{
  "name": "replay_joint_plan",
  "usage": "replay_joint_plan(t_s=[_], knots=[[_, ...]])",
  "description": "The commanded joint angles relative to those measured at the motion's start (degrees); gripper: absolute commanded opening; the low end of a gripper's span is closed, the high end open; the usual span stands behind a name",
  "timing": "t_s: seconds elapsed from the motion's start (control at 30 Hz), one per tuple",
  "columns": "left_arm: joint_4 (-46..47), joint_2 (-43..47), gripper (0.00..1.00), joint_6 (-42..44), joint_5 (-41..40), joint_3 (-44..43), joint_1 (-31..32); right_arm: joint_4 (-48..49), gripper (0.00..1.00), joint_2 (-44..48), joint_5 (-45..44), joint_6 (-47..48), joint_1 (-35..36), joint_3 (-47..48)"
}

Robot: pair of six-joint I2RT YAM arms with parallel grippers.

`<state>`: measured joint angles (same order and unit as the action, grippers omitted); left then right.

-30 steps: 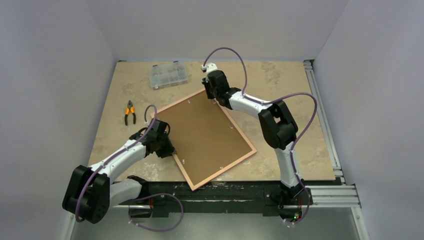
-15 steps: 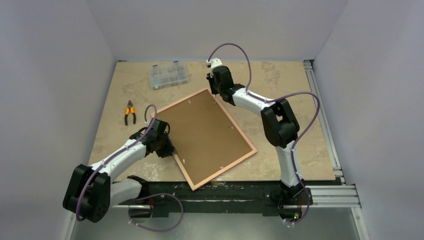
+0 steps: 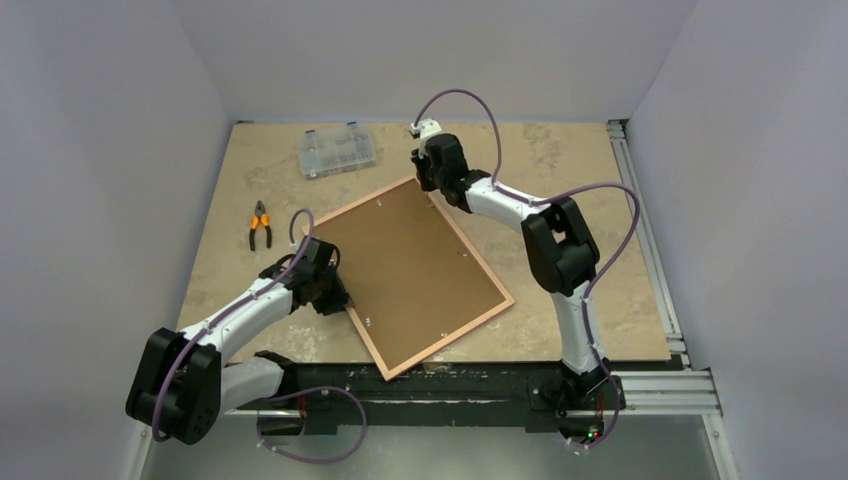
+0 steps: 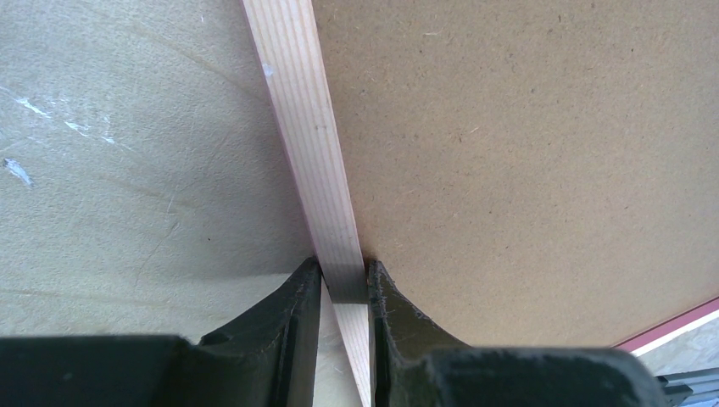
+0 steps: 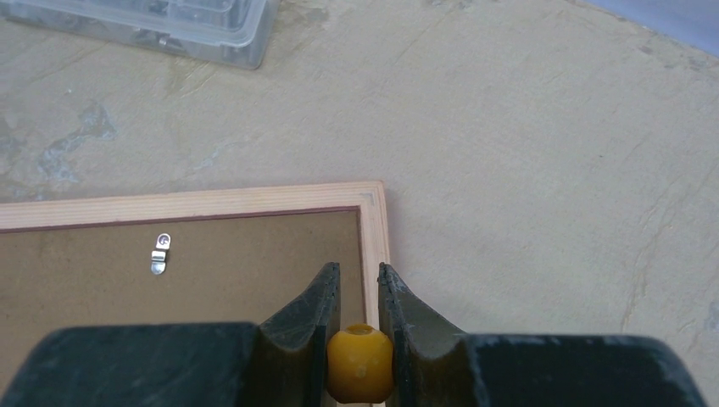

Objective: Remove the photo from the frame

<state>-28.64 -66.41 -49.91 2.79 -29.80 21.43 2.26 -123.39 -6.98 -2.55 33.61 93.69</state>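
Brown backing board [image 3: 410, 270] faces up, top view; frame [image 3: 452, 336] lies face down mid-table. Photo unseen, presumably beneath.

Left wrist: left gripper [image 4: 343, 270] clamped on the frame's left wood rail.

Right wrist: right gripper [image 5: 359, 273] holds a tool by its yellow-orange handle [image 5: 359, 373] over the far corner.

Step, likely: freeing the board. Next: swing the clip [image 5: 159, 253] aside.

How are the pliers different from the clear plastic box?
The pliers are small and thin, with orange-and-black handles. The compartment box is bigger, rectangular and see-through. The pliers lie nearer the left side, while the compartment box sits farther back. Both lie flat on the table.
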Motion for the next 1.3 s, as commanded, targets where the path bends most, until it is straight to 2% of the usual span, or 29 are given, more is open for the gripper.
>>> replay_joint_plan(t_s=[0.0, 0.43, 0.8, 1.13, 1.27], knots=[[1.80, -2.26, 0.00, 1.72, 1.62, 2.01, 0.54, -0.68, 0.00, -1.00, 2.33, -0.01, 0.22, 2.39], [1.85, -2.52, 0.00, 1.48, 1.68, 2.33, 0.49, -1.77, 0.00, 2.50, -3.65, 2.18, 0.21, -2.99], [2.46, -2.99, 0.00, 0.91, 2.22, 2.48, 0.54, -2.01, 0.00, 5.53, -3.73, 0.98, 0.30, -6.79], [3.36, -4.05, 0.00, 0.42, 3.00, 2.25, 0.49, -1.55, 0.00, 8.07, 0.63, -1.64, 1.08, -9.87], [3.21, -4.15, 0.00, 0.51, 3.14, 2.29, 0.54, -1.86, 0.00, 6.91, -1.52, -1.68, 1.08, -8.57]])
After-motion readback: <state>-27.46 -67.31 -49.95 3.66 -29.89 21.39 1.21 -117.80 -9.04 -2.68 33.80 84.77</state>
